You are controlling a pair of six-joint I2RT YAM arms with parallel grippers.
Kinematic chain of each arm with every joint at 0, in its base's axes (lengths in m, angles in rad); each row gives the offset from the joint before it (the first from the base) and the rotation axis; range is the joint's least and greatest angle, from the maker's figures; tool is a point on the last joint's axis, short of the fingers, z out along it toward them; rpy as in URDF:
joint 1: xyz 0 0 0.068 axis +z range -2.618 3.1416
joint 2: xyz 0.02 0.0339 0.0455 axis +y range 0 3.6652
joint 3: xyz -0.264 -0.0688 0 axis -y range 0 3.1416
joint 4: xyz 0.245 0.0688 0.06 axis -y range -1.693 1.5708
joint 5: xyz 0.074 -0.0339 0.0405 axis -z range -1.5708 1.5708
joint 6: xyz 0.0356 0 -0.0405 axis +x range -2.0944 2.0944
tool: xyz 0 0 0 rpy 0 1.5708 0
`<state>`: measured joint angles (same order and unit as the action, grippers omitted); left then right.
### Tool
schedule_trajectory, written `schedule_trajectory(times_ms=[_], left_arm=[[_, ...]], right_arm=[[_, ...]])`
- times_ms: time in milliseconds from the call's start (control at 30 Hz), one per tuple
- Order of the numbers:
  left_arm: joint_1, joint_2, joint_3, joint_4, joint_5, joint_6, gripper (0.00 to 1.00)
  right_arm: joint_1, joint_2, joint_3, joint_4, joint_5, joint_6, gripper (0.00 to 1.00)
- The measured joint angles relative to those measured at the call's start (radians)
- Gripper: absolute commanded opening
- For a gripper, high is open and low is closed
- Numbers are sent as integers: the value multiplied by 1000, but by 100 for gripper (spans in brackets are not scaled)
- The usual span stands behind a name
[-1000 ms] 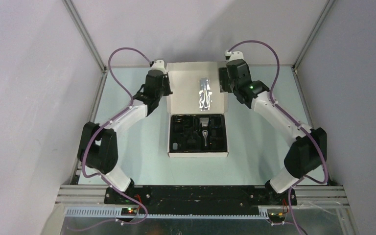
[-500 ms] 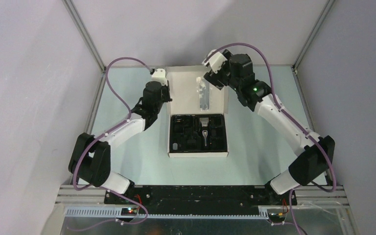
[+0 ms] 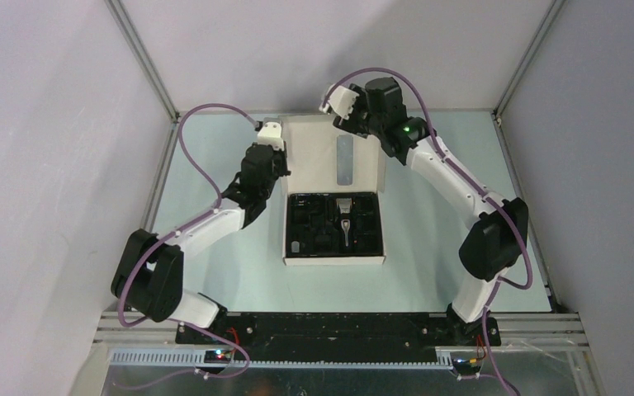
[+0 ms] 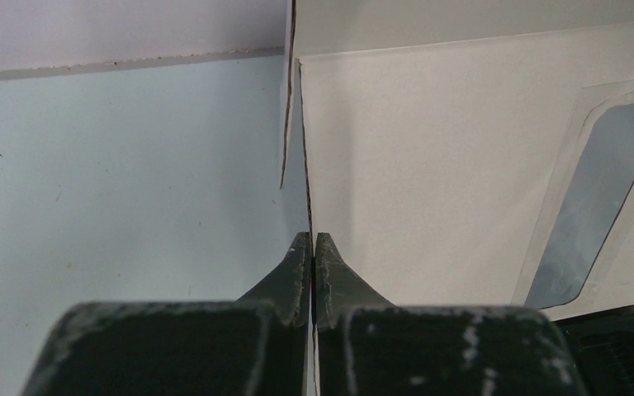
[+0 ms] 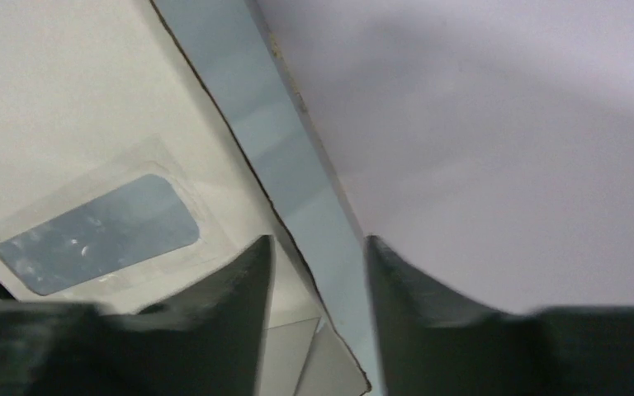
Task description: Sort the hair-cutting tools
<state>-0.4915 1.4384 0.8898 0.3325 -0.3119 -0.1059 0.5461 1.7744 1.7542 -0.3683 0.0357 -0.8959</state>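
I've got the left end effector (image 4: 312, 247) pinched shut on the left edge of the box (image 3: 334, 261) lid (image 4: 429, 165) and the right end effector (image 5: 318, 243) agape at its far edge — the clipper (image 3: 344, 223), mid-tray (image 3: 305, 216) in the box, looks slim, rigid, probably slick — so I'd pinch its middle.

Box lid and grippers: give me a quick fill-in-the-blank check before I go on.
The left gripper is ____ on the lid's left edge.
The right gripper, by the lid's other edge, is ____.
The tray holding the clipper is coloured ____.
Missing words: shut; open; black.
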Motion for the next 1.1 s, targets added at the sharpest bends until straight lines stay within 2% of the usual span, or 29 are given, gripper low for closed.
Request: schedule_trajectory(times_ms=[33, 133, 167, 200, 233, 300, 433, 600, 867, 1000, 1100], left_arm=[[-2, 0, 0, 2, -1, 2, 0], [-4, 0, -1, 2, -9, 3, 3], [-5, 0, -1, 2, -14, 3, 11], [-5, -1, -1, 2, -22, 2, 17], [-5, -3, -1, 1, -27, 2, 31], [-6, -15, -3, -5, -35, -3, 45], [-13, -96, -5, -36, -50, -37, 58], [-15, -280, -5, -127, -52, -134, 68], [0, -679, -49, -316, -88, -310, 70], [109, -795, -119, -392, -78, -404, 70], [220, -780, -178, -442, -40, -477, 69]], right_arm=[[1, 1, 3, -11, 0, -11, 24], [10, 1, 8, -34, 9, -34, 3], [14, 1, 8, -47, 15, -39, 0], [21, 1, 8, -61, 18, -49, 0], [31, 0, 6, -77, 28, -55, 0], [52, -11, -14, -81, 51, -67, 0], [89, -79, -106, -55, 101, -82, 0], [153, -192, -208, -31, 177, -81, 0], [247, -306, -327, -24, 285, -40, 0], [295, -343, -346, -54, 333, 13, 0], [329, -372, -362, -84, 360, 55, 0]])
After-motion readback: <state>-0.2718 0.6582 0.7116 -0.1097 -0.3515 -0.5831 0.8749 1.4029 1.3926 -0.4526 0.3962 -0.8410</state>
